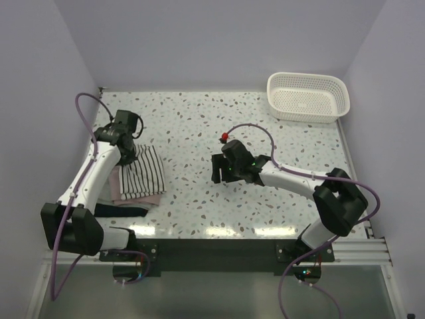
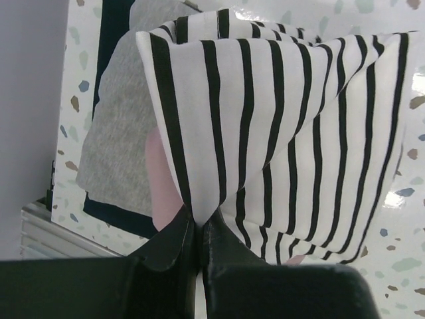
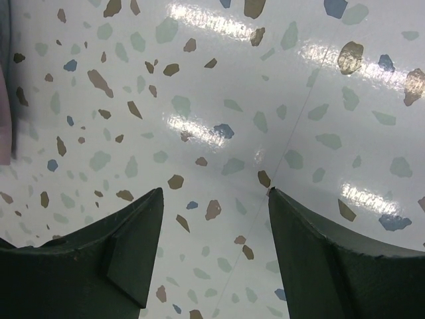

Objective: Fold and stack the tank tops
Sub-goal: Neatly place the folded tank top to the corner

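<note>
The left pincer (image 2: 198, 222) is clenched tight on a pinch of the striped tank top (image 2: 279, 119). Its two dark fingers are pressed together with the cloth drawn up between them into a peak. From that pinch the white fabric with thin black stripes fans away in a tented fold and drapes back down toward the bench (image 1: 199, 126).

A patch of the pink tank top (image 2: 159, 173) shows under the lifted edge, just beside the fingers. Beyond it lies the dark border of the navy tank top (image 2: 113, 211), flat on the speckled surface.

Seen from above, the left pincer (image 1: 129, 149) sits over the far left corner of the striped tank top (image 1: 147, 171). That top lies over the pink tank top (image 1: 136, 198), whose edge peeks out along the near side. The navy tank top (image 1: 123, 211) is at the bottom and sticks out nearest the arm bases. The whole pile is on the left part of the bench, beside the left arm.

The right pincer (image 3: 214, 199) is released, its fingers spread wide with only speckled bench between them. It hangs near the middle of the bench (image 1: 222, 174), well apart from the pile.

A white lattice basket (image 1: 309, 96) stands in the far right corner.
</note>
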